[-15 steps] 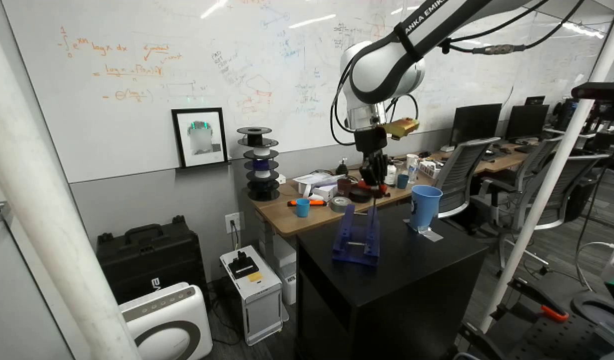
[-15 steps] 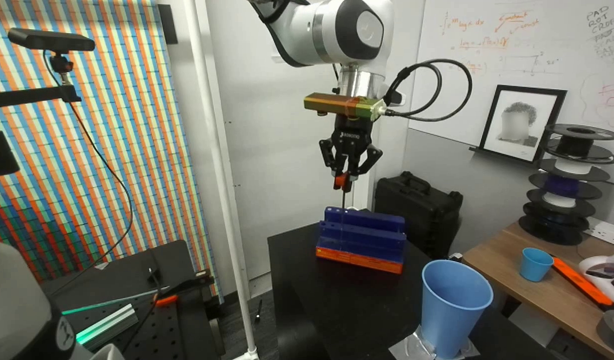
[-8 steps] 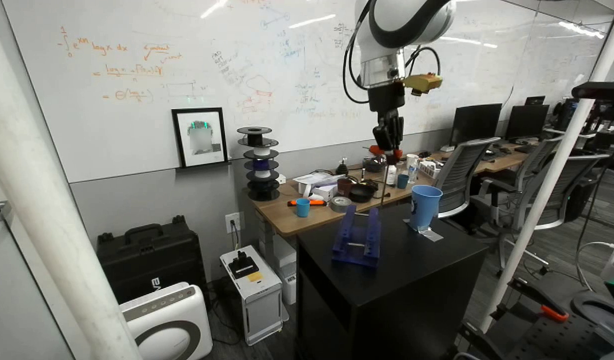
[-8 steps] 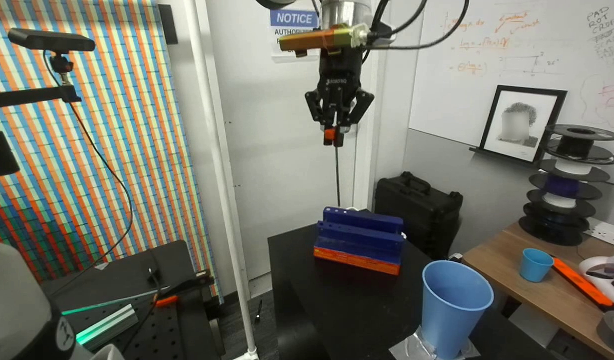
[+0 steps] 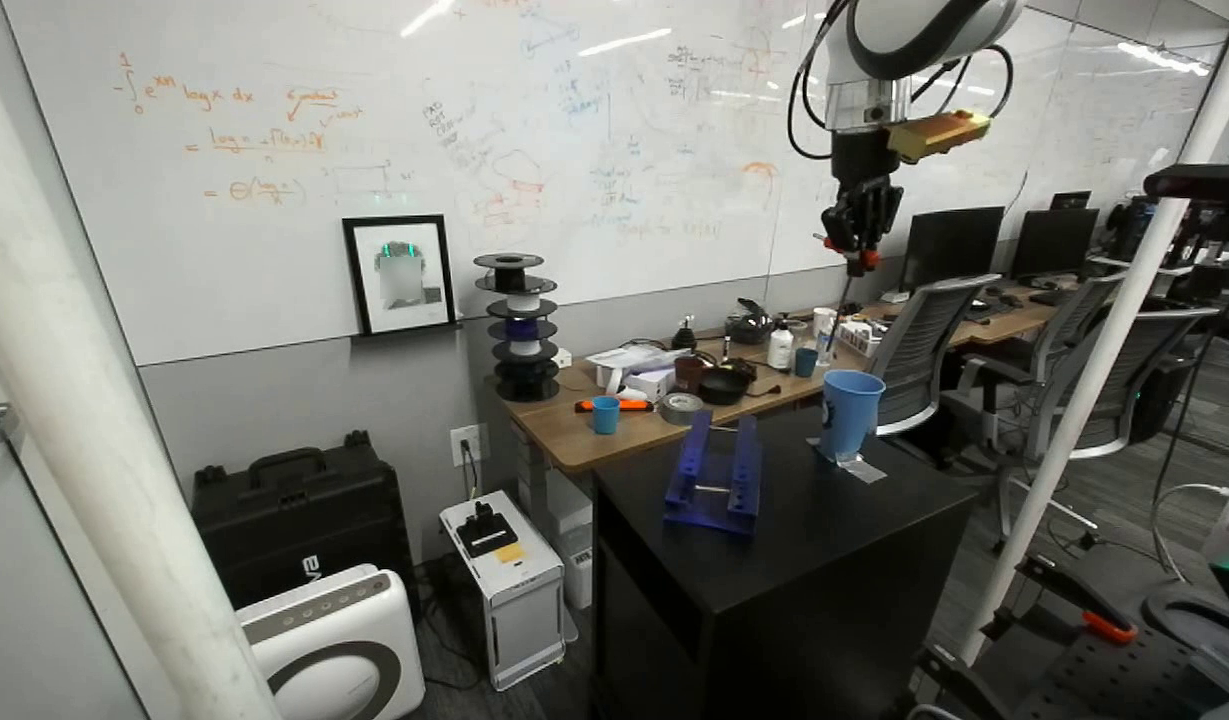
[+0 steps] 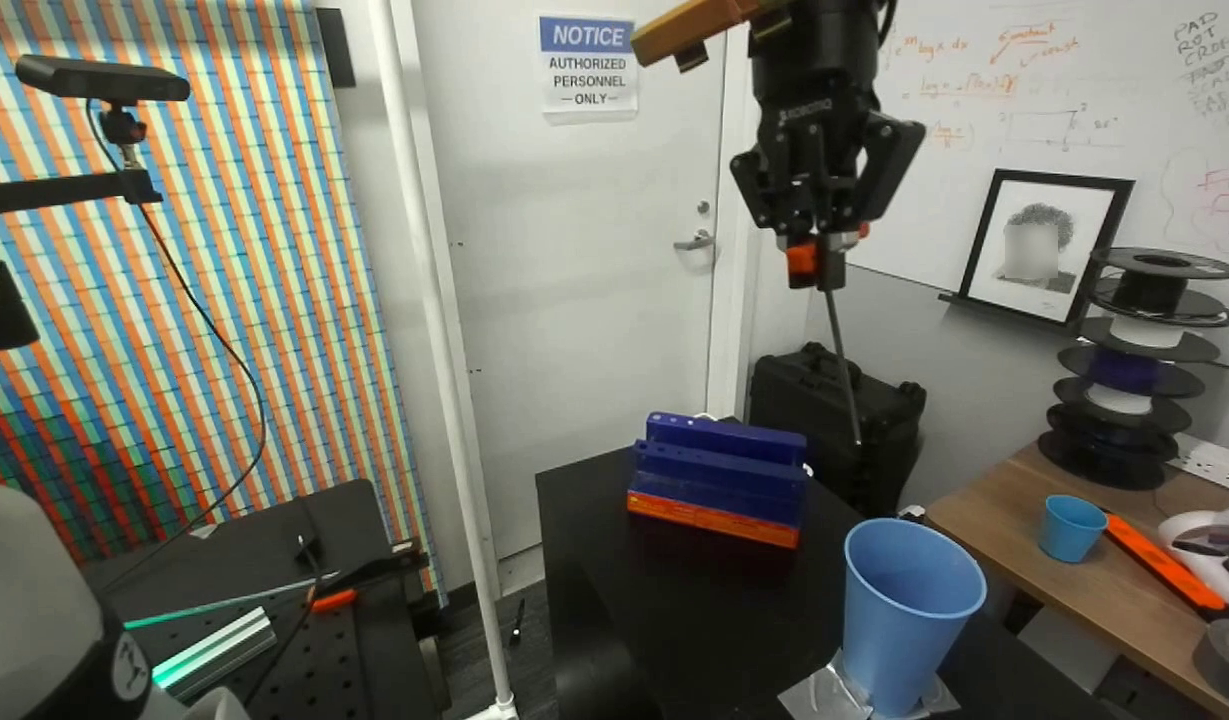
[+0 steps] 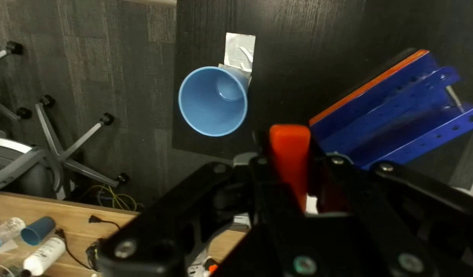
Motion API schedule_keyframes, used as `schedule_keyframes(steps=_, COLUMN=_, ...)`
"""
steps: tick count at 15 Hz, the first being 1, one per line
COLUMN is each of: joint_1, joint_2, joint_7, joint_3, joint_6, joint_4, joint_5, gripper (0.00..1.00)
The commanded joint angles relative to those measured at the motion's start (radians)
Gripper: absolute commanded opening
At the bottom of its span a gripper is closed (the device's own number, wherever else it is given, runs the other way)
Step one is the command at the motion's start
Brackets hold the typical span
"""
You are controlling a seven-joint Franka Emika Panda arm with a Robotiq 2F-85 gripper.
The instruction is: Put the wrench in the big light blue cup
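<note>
Gripper (image 6: 817, 255) is pinching the wrench (image 7: 291, 152) by its red-orange handle, the long thin shaft hanging down at a slight slant, its tip free. Lower down, off to the left in the wrist view, the big light blue cup (image 7: 211, 102) is standing upright on the black cabinet (image 5: 814, 520), seemingly calling for a sideways shift before any lowering.

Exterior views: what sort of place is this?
Probably a robotics lab or lab-office: there's a robot arm, a whiteboard with handwritten equations, and monitors in the background.
</note>
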Motion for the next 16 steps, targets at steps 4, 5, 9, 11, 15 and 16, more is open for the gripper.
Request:
schedule_keyframes(steps=4, joint_1=-0.057, joint_2=0.091, joint_7=0.092, joint_3=-0.054, joint_6=0.106, joint_4=-0.009, joint_5=-0.007, gripper=0.14)
schedule_keyframes(steps=5, joint_1=-0.060, joint_2=0.112, joint_7=0.097, joint_3=-0.059, joint_6=0.127, joint_4=-0.011, joint_5=-0.001, gripper=0.14)
schedule_keyframes(steps=9, joint_1=-0.062, joint_2=0.211, joint_7=0.094, joint_3=-0.071, joint_6=0.191, joint_4=-0.023, joint_5=0.063, gripper=0.14)
schedule_keyframes(steps=11, joint_1=-0.061, joint_2=0.260, joint_7=0.086, joint_3=-0.073, joint_6=0.214, joint_4=-0.025, joint_5=0.097, gripper=0.14)
schedule_keyframes(steps=15, joint_1=-0.058, joint_2=0.262, joint_7=0.054, joint_3=-0.064, joint_6=0.171, joint_4=-0.034, joint_5=0.191, gripper=0.47)
schedule_keyframes(steps=16, joint_1=-0.057, joint_2=0.215, joint_7=0.032, joint_3=-0.063, joint_6=0.139, joint_4=-0.056, joint_5=0.201, gripper=0.53)
